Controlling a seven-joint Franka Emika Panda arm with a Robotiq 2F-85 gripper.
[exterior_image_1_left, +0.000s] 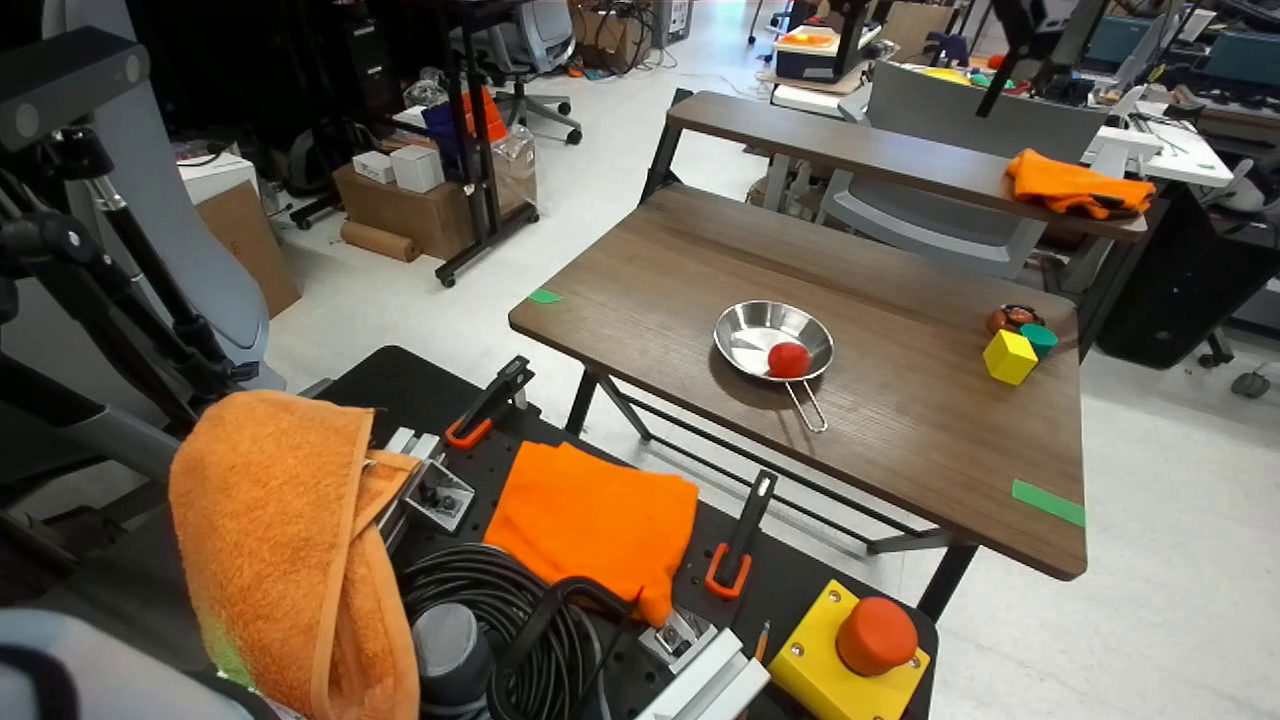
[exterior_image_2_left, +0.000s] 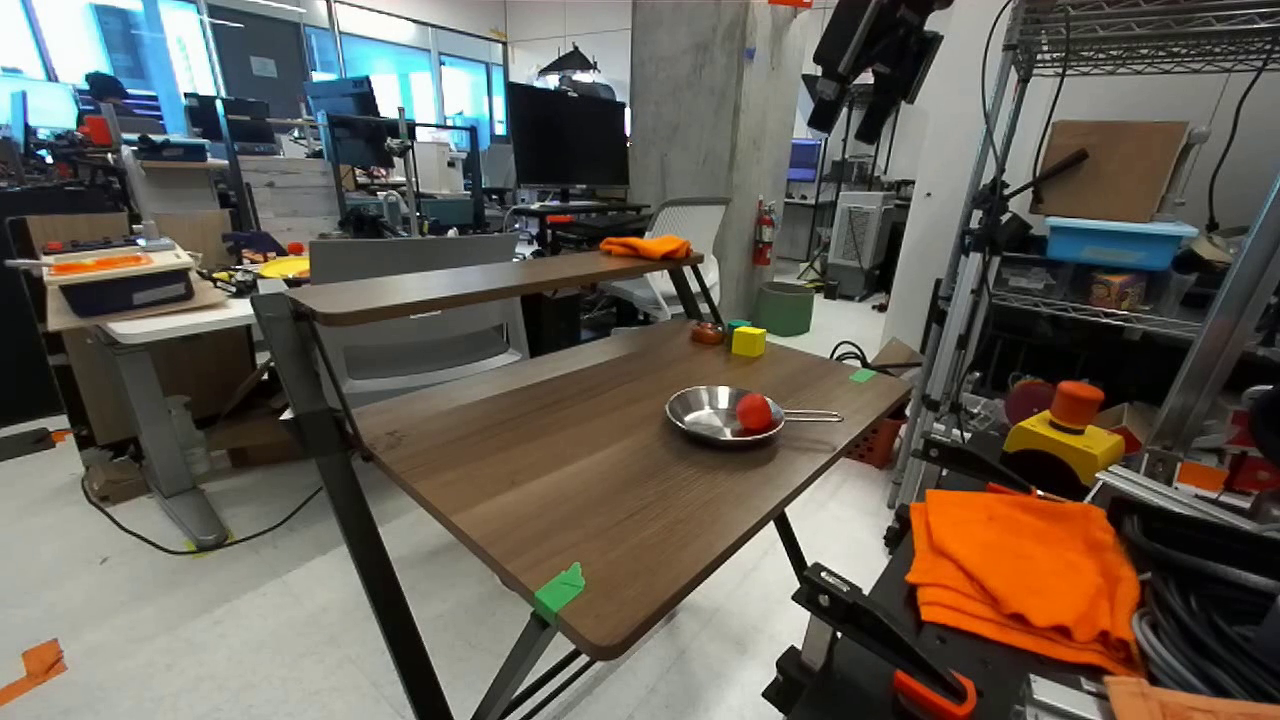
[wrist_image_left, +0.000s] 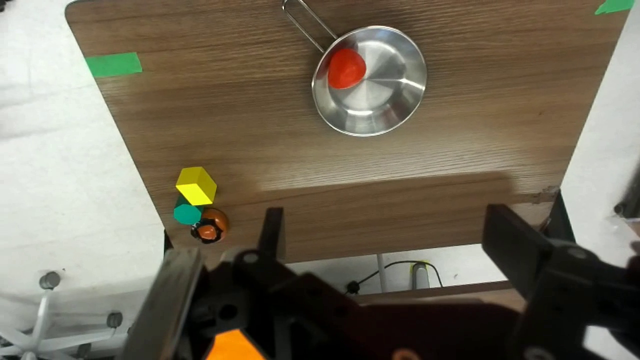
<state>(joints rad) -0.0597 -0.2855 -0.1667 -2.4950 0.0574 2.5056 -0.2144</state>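
Your tool (wrist_image_left: 385, 215) is released: the wrist view shows its fingers (wrist_image_left: 515, 245) spread wide with nothing between them, and in both exterior views it hangs well above the table (exterior_image_1_left: 900, 400), touching nothing. Below it, the metal pan (wrist_image_left: 377, 85) stands upright on the table's main board, its wire handle (exterior_image_2_left: 812, 412) pointing to the long edge away from the raised shelf (exterior_image_1_left: 840, 145). The red rounded object (wrist_image_left: 346, 68) lies inside, against the wall on the handle side. Well apart, the yellow block (wrist_image_left: 196, 186), teal block (wrist_image_left: 188, 214) and orange-brown round object (wrist_image_left: 215, 220) cluster near a corner, with an orange cloth (exterior_image_1_left: 1075, 185) on the shelf at that end.

By its thin, shiny metal, the pan should prove stiff, fairly light and slippery, and tipping it would probably set the red rounded object rolling. Your surest hold is likely across the handle close to the bowl, keeping it level. The red rounded object looks light, softness unclear; take it by its sides, minding the pan wall.
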